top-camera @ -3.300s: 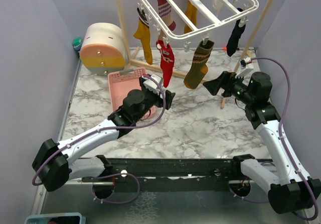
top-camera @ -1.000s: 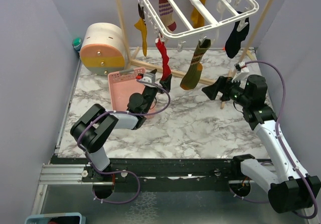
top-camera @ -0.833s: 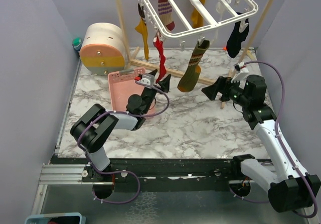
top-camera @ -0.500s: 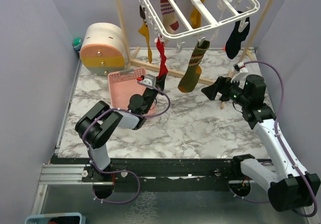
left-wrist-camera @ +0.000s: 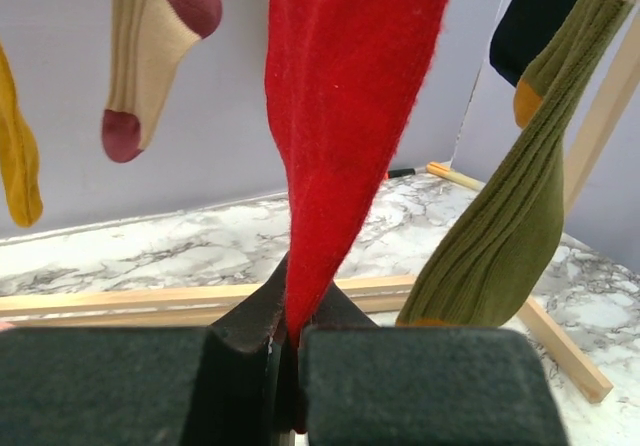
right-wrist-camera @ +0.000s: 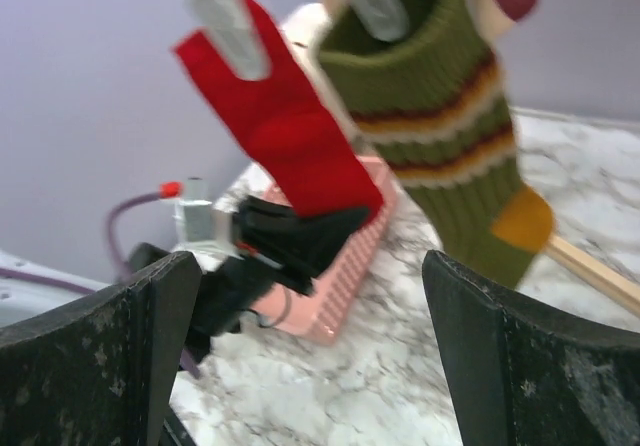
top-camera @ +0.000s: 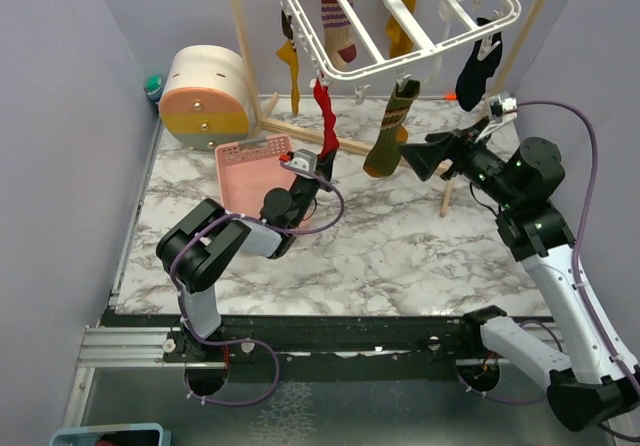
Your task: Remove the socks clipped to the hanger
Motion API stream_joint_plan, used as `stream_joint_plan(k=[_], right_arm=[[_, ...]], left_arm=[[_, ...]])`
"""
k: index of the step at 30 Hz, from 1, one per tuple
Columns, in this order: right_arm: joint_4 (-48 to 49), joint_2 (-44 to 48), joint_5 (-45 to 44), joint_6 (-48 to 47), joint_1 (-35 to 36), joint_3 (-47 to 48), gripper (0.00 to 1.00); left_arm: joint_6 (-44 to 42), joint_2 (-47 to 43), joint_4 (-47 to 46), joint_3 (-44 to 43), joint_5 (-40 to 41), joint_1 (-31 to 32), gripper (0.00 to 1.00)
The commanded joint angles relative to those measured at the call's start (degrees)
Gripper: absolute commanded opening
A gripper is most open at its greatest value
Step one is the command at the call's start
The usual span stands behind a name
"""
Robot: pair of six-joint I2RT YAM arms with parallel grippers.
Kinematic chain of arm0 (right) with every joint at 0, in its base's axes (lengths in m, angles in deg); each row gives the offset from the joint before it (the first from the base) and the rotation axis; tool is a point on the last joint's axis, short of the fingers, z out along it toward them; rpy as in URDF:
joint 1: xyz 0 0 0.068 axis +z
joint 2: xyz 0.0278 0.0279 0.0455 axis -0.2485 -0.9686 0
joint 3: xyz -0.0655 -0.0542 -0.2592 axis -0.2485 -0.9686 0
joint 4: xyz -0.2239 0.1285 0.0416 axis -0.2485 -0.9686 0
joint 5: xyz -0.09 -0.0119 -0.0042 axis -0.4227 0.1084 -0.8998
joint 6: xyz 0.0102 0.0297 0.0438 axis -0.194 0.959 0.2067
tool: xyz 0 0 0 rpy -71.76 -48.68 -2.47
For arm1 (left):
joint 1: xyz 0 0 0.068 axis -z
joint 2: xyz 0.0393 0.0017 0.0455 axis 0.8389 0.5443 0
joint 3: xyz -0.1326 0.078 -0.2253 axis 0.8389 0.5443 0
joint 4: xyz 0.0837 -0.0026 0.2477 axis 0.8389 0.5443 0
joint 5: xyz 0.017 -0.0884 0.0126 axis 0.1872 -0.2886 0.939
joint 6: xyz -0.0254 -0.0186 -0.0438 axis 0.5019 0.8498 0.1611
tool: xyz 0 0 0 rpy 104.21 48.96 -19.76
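The white hanger point(top-camera: 400, 56) hangs at the back with several socks clipped to it. My left gripper point(top-camera: 324, 158) is shut on the lower tip of the red sock point(top-camera: 325, 116), which is pulled taut from its clip; the left wrist view shows the red sock point(left-wrist-camera: 350, 96) pinched between the pads. An olive green sock point(top-camera: 388, 131) with a striped cuff hangs just to its right. My right gripper point(top-camera: 420, 158) stands open, level with the olive sock point(right-wrist-camera: 440, 116) and just right of it, with nothing between its fingers point(right-wrist-camera: 110, 356). A black sock point(top-camera: 478, 66) hangs further right.
A pink basket point(top-camera: 250, 176) lies on the marble table beside the left arm. The wooden rack's pole point(top-camera: 240, 46) and its base bar point(left-wrist-camera: 120, 301) stand behind the socks. A cream and orange round box point(top-camera: 205, 96) sits back left. Mustard point(top-camera: 293, 66) and striped point(top-camera: 335, 21) socks hang higher.
My left gripper has shut on the red sock's tip and the sock is now stretched. The right arm has risen and moved left toward the olive sock.
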Motion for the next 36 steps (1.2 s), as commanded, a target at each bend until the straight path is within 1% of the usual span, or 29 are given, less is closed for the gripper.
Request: stream_joint_plan(k=[1, 4, 7, 9, 15, 19, 28, 36], right_arm=[[5.38, -3.17, -3.78, 1.85, 8.22, 3.57, 1.0], [6.17, -7.75, -11.2, -1.62, 19.92, 6.25, 1.0], [5.23, -15.17, -19.81, -7.1, 30.46, 11.44, 1.0], [5.64, -18.74, -24.7, -10.13, 34.03, 14.4, 1.0], [11.72, -22.71, -37.6, -12.7, 34.31, 17.65, 1.0], [17.67, -24.37, -42.96, -14.28, 34.35, 17.84, 1.0], [26.62, -30.3, -45.27, -16.42, 34.37, 21.34, 0.99], [32.62, -35.17, -49.26, -19.05, 34.47, 23.24, 0.91]], left_arm=[[-0.83, 1.42, -0.88, -2.13, 1.98, 1.17, 0.0], [-0.95, 1.8, -0.14, -2.84, 2.67, 1.59, 0.0], [-0.63, 1.66, 1.38, -3.46, 3.48, 1.8, 0.0], [-0.66, 1.28, 2.24, -3.6, 3.84, 1.77, 0.0], [-1.01, -0.2, 6.08, -4.19, 4.2, 1.82, 0.0], [-0.66, -0.05, 6.33, -4.36, 3.86, 1.77, 0.0], [0.42, 0.67, 6.2, -4.59, 3.85, 2.11, 0.0], [-0.16, 0.76, 5.89, -4.55, 3.42, 2.17, 0.0]])
